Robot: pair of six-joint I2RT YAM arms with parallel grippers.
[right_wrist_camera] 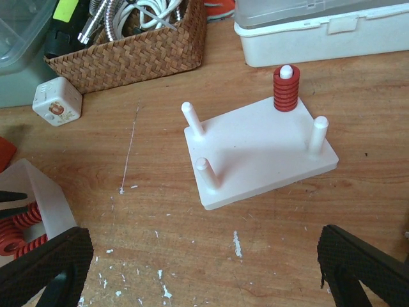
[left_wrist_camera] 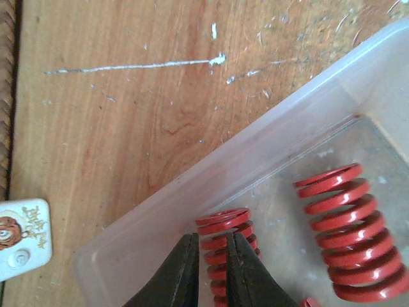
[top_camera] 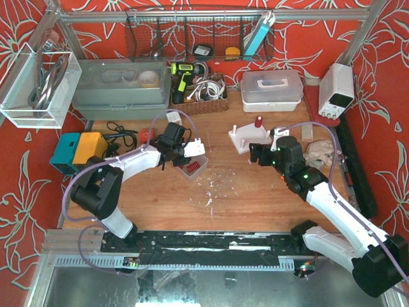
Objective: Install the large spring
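A clear plastic bin (left_wrist_camera: 192, 192) holds several red springs; it also shows in the top view (top_camera: 199, 171). My left gripper (left_wrist_camera: 214, 256) reaches down into the bin. Its jaws stand close together, over one red spring (left_wrist_camera: 223, 220) near the bin wall. A wider red spring (left_wrist_camera: 351, 236) lies to its right. A white peg board (right_wrist_camera: 262, 153) has a red spring (right_wrist_camera: 285, 89) on its back right peg and three bare pegs. My right gripper (right_wrist_camera: 204, 268) hangs wide open and empty over the table in front of the board.
A wicker basket (right_wrist_camera: 128, 57) of cables and a white lidded box (right_wrist_camera: 319, 32) stand behind the board. A small white cube (right_wrist_camera: 57, 102) lies left of it. In the top view, a grey tub (top_camera: 121, 89) sits back left and a power supply (top_camera: 337, 89) back right.
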